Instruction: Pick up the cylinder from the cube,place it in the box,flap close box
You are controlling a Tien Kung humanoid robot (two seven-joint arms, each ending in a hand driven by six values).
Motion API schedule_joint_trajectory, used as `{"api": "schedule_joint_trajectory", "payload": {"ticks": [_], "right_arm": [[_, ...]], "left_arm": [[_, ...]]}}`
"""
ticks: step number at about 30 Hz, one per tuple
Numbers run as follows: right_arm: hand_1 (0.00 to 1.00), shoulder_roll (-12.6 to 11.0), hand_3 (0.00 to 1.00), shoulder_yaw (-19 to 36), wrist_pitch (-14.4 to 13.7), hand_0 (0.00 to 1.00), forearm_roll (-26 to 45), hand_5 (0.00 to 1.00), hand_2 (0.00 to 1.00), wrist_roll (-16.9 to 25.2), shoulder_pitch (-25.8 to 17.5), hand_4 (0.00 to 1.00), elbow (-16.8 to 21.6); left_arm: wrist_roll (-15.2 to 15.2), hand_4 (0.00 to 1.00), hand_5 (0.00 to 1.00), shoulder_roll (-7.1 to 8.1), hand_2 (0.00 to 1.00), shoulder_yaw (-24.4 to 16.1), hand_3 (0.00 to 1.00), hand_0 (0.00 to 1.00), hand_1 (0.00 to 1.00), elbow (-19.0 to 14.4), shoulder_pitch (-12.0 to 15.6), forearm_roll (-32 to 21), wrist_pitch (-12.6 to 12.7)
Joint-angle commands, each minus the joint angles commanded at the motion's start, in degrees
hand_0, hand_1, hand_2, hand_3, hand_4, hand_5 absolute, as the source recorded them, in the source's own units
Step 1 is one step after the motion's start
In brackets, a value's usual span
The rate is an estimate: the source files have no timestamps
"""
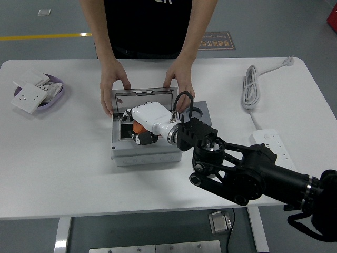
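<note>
You can see your right hand's fingers (pixel 143 137) opened around the orange cylinder (pixel 138 127), releasing it inside the open grey box (pixel 142 153). Most of the cylinder is hidden under the right hand (pixel 150 122), whose white shell also covers much of the box's interior; only an orange patch shows. The lid (pixel 142 96) stands raised at the far side, with a person's two hands (pixel 113 87) resting at the box's far corners. A purple tray (pixel 55 95) of white plates sits far left, a white power strip (pixel 274 145) right.
</note>
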Motion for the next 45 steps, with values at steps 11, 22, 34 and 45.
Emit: {"api": "schedule_joint_trajectory", "payload": {"ticks": [11,22,34,45], "right_arm": [[0.707,-7.1,0.743,8.8,2.4,0.807,17.5,0.274,0.724,3.9,-0.7,0.641,10.4],[0.692,-8.4,0.735,8.7,2.2,0.784,31.4,0.276,0.712,4.9,8.5,0.645,9.7],[0.687,-5.7,0.729,1.5,1.7,0.768,35.7,0.298,0.706,7.5,13.6,0.661,-7.5],[0.687,-11.1,0.729,-0.6,0.4,0.765,31.6,0.316,0.705,6.7,8.7,0.679,0.0]], "left_arm": [[-0.3,0.685,0.215,-0.17,0.559,0.8,0.593,0.569,0.604,-0.1,0.4,-0.7,0.0],[0.6,0.681,0.215,0.16,0.559,-1.2,0.593,0.569,0.604,0.0,0.1,1.5,-0.1],[0.6,0.675,0.215,0.38,0.559,-0.9,0.592,0.569,0.603,-0.1,-0.3,1.6,-0.1],[0.1,0.671,0.211,0.4,0.558,0.2,0.592,0.569,0.602,-0.1,-0.1,0.3,0.0]]}}
